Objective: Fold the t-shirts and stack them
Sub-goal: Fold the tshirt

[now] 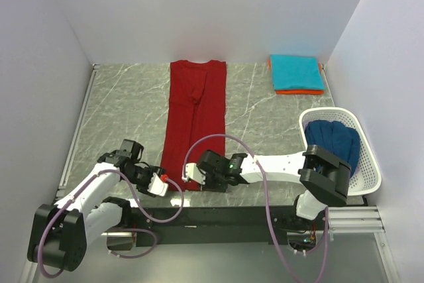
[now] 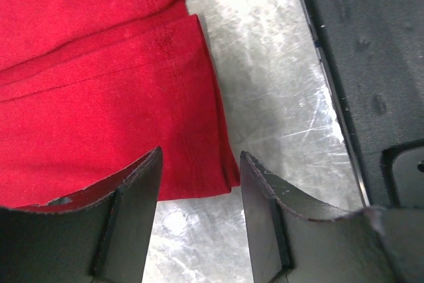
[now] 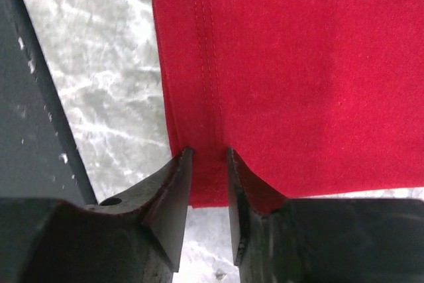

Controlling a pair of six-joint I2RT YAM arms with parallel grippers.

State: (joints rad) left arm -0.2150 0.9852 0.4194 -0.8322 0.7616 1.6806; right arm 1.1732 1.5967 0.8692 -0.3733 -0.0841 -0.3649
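The dark red t-shirt (image 1: 195,111) lies on the marble table, folded lengthwise into a long strip running from the back to the near edge. My left gripper (image 1: 161,185) is at its near left corner. In the left wrist view the gripper (image 2: 200,154) is open, its jaws straddling the hem corner of the red shirt (image 2: 99,97). My right gripper (image 1: 187,173) is at the near right corner. In the right wrist view the gripper (image 3: 210,152) has its jaws narrowly apart, tips at the stitched hem of the shirt (image 3: 298,64), which lies flat.
A folded teal shirt (image 1: 297,71) lies on an orange one (image 1: 298,91) at the back right. A navy shirt (image 1: 334,138) sits bunched in the white mesh basket (image 1: 371,157) at the right. A black rail (image 1: 218,215) runs along the near edge.
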